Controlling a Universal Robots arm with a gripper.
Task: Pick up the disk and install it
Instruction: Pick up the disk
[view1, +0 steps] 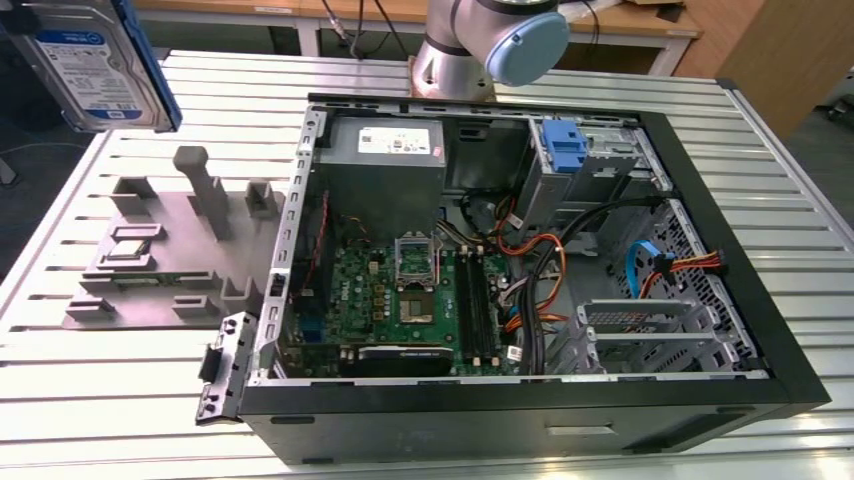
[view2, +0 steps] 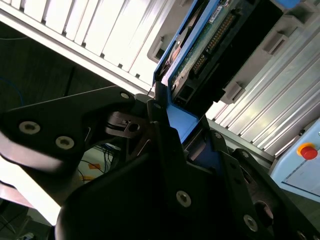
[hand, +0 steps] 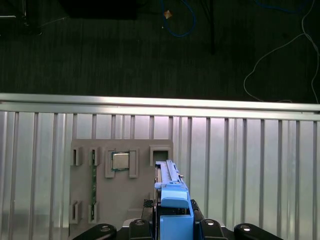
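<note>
- I have the disk (view1: 94, 60) up in the air at the far end of the exterior view's left. It stands roughly on edge with its labelled face towards that camera, well apart from the computer case (view1: 747, 330).
- The gripper (hand: 172, 226) is pinched onto the disk. In the first wrist view, black fingers (hand: 201, 226) press in from either side of the blue side rail (hand: 172, 192), with no gap showing.
- In the second wrist view the gripper (view2: 182, 125) grips the same blue rail, and the disk's underside (view2: 200, 45) with its green circuit board and connector row runs away from it.
- The disk carries a blue-and-white label (view1: 91, 70). I can see print on it, but I am not reading it off.
- Below the disk lies a grey fixture (view1: 200, 230) on the slatted metal table (view1: 120, 390). It holds a processor chip (hand: 120, 161) and a memory stick (hand: 93, 182).
- The open case sits to the exterior view's right of the fixture.
- At the case's far side are a power supply (view1: 387, 175) with a white sticker (view1: 395, 142) and a blue bracket (view1: 567, 145).
- The arm's base (view1: 494, 40) stands just beyond the case's far edge.
- A red button (view2: 307, 150) shows at the edge of the second wrist view.
</note>
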